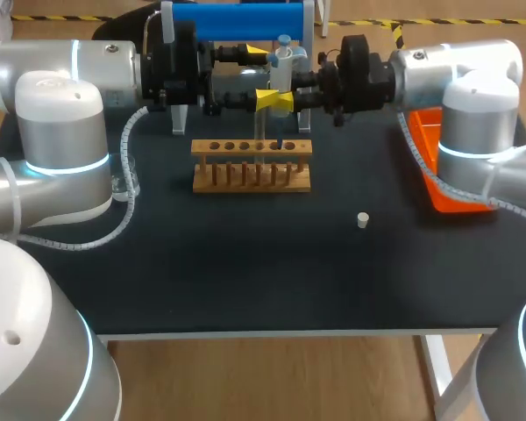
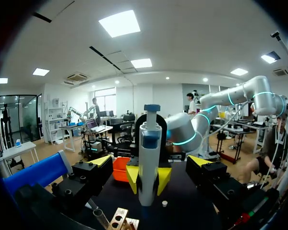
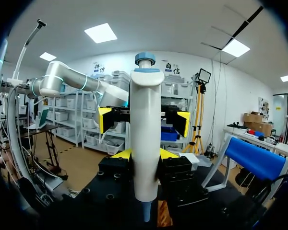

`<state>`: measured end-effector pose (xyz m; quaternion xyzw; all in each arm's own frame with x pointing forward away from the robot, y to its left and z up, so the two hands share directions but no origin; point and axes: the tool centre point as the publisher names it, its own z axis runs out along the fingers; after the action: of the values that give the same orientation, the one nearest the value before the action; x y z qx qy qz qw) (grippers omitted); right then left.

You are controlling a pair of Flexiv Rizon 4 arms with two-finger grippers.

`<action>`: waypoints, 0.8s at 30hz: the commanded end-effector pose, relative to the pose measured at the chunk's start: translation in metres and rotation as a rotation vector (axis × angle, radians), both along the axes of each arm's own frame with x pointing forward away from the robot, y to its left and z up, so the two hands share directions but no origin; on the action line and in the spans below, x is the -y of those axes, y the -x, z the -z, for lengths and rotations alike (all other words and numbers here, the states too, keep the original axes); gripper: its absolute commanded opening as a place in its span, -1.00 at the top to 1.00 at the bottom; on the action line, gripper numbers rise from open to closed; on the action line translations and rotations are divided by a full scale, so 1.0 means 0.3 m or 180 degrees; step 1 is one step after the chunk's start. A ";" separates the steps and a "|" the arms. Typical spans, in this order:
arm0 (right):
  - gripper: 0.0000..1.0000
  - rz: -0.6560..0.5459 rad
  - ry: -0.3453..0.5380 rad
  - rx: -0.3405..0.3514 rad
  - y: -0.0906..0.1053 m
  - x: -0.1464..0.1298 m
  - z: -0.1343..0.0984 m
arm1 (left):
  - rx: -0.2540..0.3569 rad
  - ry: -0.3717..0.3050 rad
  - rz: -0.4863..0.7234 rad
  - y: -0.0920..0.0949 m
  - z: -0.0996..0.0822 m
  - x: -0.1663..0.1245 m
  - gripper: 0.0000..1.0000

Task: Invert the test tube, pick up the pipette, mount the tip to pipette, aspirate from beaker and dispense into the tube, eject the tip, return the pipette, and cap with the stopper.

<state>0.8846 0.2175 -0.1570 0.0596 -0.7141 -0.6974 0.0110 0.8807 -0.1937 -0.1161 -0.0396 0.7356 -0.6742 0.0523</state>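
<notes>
Scanning the table (image 1: 245, 272) now: no label, number or sign comes through clearly enough to read. The pipette (image 3: 145, 143) shows a plain white body with no markings that can be made out.

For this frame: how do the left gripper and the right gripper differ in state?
The right gripper is shut on the upright pipette, with a yellow tip against each side of its body. The left gripper is open and holds nothing. The right gripper's fingers sit close together, while the left gripper's are spread wide, clear of the pipette. Both grippers face each other above the test tube rack.
</notes>
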 end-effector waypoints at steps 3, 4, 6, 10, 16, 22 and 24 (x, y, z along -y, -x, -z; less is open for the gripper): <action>1.00 0.0011 0.0000 -0.0022 0.001 -0.028 0.008 | -0.0005 -0.0010 0.0003 -0.002 -0.002 0.001 -1.00; 1.00 0.0012 0.0000 -0.0028 0.001 -0.032 0.008 | -0.0005 -0.0010 0.0003 -0.002 -0.002 0.001 -1.00; 1.00 0.0013 -0.0003 -0.0038 0.003 -0.039 0.008 | -0.0005 -0.0010 0.0003 -0.002 -0.002 0.001 -1.00; 1.00 0.0020 -0.0013 -0.0048 0.003 -0.049 0.004 | -0.0005 -0.0010 0.0003 -0.002 -0.002 0.001 -0.62; 1.00 0.0025 -0.0023 -0.0062 0.004 -0.060 0.001 | -0.0005 -0.0010 0.0003 -0.002 -0.002 0.001 -0.41; 1.00 0.0028 -0.0026 -0.0078 0.006 -0.066 0.001 | -0.0005 -0.0010 0.0003 -0.002 -0.002 0.001 -0.12; 1.00 0.0029 -0.0027 -0.0079 0.006 -0.067 0.001 | -0.0005 -0.0010 0.0003 -0.002 -0.002 0.001 -0.11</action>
<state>0.8831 0.2362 -0.1572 0.0486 -0.7116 -0.7007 0.0179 0.8807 -0.1937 -0.1161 -0.0396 0.7356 -0.6742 0.0523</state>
